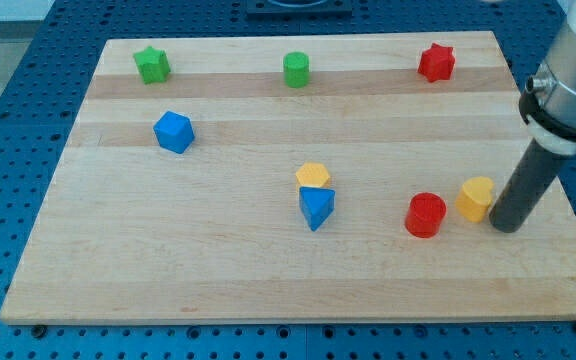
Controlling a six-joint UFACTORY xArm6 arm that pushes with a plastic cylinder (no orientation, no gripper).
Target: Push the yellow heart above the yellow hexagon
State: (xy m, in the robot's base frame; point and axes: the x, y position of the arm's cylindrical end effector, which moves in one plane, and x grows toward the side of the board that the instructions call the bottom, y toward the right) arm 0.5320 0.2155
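Observation:
A yellow block (pixel 476 198), which looks like the heart, lies on the wooden board (pixel 218 260) at the view's lower right. My tip (pixel 507 227) stands just to its right, close to or touching it. A second yellow block (pixel 312 176), which looks like the hexagon, lies near the board's middle, well to the left of the heart and slightly higher in the view. A blue triangle (pixel 316 207) sits directly below the hexagon and touches it.
A red cylinder (pixel 426 215) lies just left of the heart, slightly lower. A blue block (pixel 174 132) is at the left. A green star (pixel 152 65), a green cylinder (pixel 296 70) and a red star (pixel 436 62) line the top edge.

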